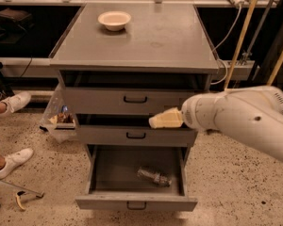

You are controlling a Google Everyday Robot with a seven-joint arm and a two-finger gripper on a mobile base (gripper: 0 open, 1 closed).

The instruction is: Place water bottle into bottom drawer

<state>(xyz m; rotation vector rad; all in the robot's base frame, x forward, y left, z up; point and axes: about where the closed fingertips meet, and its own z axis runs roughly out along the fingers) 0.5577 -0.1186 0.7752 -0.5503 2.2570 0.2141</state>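
Three grey drawers are facing me in the metal cabinet, and the bottom drawer [114, 172] is standing pulled far out, its wide flat front with the small black handle sitting nearest the camera. The water bottle [153, 176] is lying on its side on the floor of that drawer, right of centre and towards the front, tilted a little across the drawer, touching nothing else that I can make out. My claw [153, 121] is hanging above it and well apart from it, pointing left at the height of the middle drawer [108, 134], its cream tip showing against the dark gap over that drawer's front. I am carrying nothing in the claw, and I cannot tell whether it is open or closed. My white arm [240, 119] is reaching in from the right edge, crossing in front of the cabinet's right side. The top drawer [99, 99] and the middle one are each showing a dark gap above their fronts. A cream bowl [114, 20] is sitting upright on the grey worktop [155, 41], near its back left corner. To the left of the cabinet a clear bin [54, 126] is resting on the speckled floor [236, 187], and two white shoes [12, 161] are showing at the left edge.
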